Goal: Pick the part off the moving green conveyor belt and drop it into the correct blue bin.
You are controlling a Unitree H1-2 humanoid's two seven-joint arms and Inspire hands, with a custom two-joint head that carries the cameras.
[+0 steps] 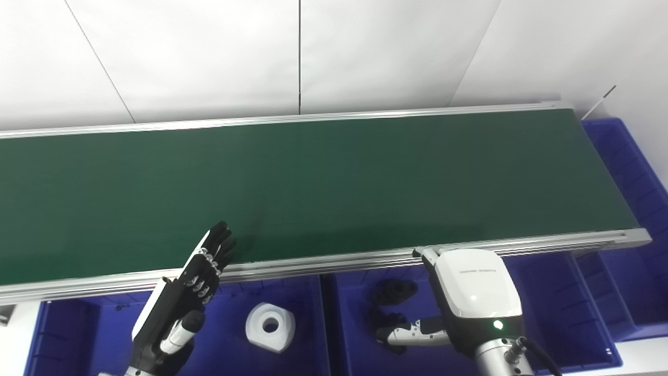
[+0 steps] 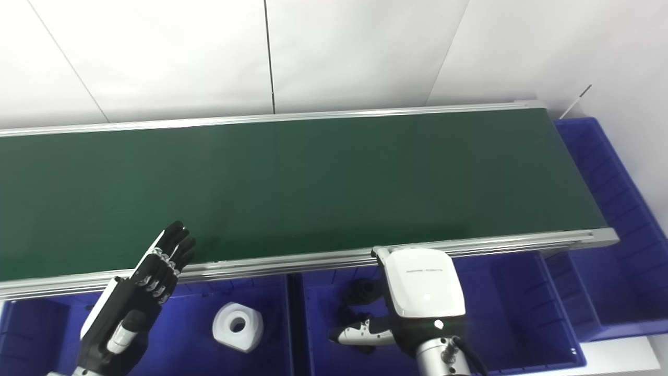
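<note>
Now white part [image 1: 270,327], round-holed, lying in blue bin [image 1: 313,334].

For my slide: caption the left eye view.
Empty green belt; left hand open, right hand over the bin holding black parts.

The conveyor belt [image 1: 313,188] is plain dark green, the bins [image 1: 553,313] deep blue – one part [image 1: 270,327] white, another part [image 1: 392,293] black.

right hand [image 1: 472,303] fingers: hidden beneath its white back
black parts [image 1: 389,303]: shape unclear, partly behind thumb
conveyor belt [image 1: 313,188]: left end cut off
</note>
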